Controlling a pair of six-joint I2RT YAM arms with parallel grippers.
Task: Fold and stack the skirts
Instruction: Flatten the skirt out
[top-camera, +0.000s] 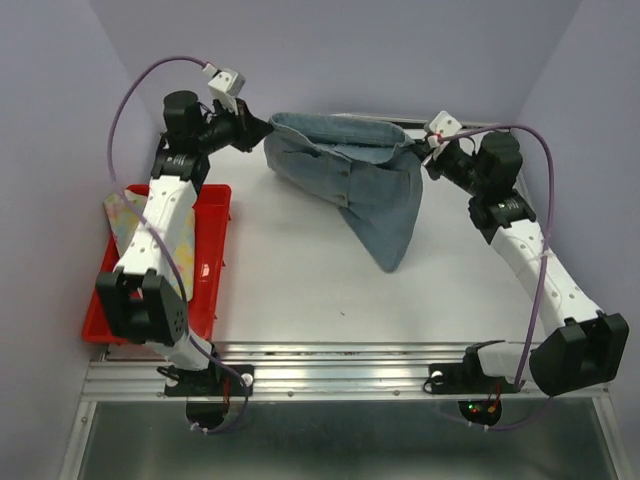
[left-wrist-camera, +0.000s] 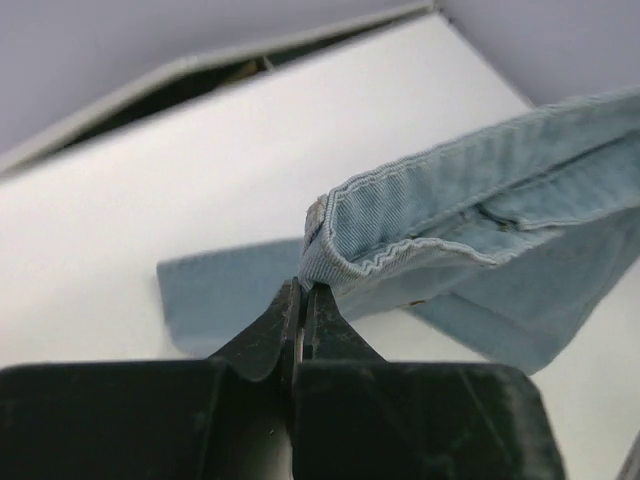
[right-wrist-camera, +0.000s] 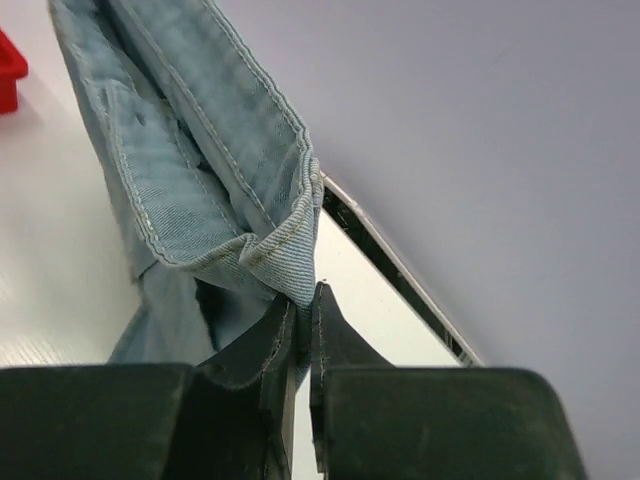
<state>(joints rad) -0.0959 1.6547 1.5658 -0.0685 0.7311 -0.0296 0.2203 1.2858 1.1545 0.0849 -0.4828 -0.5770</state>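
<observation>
The light blue denim skirt (top-camera: 350, 175) hangs stretched between both grippers at the back of the white table, its lower part drooping to a point on the table. My left gripper (top-camera: 262, 131) is shut on the waistband's left corner; the left wrist view shows the denim (left-wrist-camera: 450, 210) pinched at the fingertips (left-wrist-camera: 302, 290). My right gripper (top-camera: 424, 152) is shut on the waistband's right corner, where the denim (right-wrist-camera: 200, 150) is clamped between the fingertips (right-wrist-camera: 305, 300). The floral skirt (top-camera: 125, 215) lies in the red tray at the left, mostly hidden by my left arm.
The red tray (top-camera: 205, 265) sits at the table's left edge under my left arm. The back wall stands close behind the skirt. A metal rail (top-camera: 340, 365) runs along the near edge by the arm bases.
</observation>
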